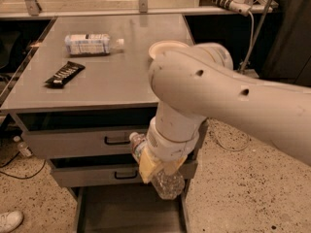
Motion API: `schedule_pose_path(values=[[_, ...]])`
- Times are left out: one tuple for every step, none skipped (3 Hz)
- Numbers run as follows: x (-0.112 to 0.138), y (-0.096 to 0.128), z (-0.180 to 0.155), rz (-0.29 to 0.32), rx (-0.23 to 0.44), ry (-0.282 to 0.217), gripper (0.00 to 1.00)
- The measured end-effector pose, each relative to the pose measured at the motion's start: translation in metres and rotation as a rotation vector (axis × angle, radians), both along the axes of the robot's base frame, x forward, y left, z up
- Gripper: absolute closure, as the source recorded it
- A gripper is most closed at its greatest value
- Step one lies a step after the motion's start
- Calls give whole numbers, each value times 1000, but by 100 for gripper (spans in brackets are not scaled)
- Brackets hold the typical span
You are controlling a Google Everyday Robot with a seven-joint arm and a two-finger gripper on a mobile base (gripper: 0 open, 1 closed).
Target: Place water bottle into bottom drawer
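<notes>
With my claw pinching the water bottle at lower centre, I should lower it well inside the bottom drawer before letting go.

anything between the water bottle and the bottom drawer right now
Nothing. In the camera view the gripper holds the water bottle before the middle drawer front, with only bare air down to the open bottom drawer.
</notes>
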State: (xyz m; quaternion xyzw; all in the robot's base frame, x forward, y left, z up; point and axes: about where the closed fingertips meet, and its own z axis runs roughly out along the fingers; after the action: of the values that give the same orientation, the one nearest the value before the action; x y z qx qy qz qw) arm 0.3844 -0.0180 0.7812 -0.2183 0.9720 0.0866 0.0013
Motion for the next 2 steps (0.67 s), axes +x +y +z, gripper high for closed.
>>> schedule_pose_path(values=[[-44, -7, -64, -89, 27, 162, 100], [-80, -7, -126, -146, 34, 316, 100]])
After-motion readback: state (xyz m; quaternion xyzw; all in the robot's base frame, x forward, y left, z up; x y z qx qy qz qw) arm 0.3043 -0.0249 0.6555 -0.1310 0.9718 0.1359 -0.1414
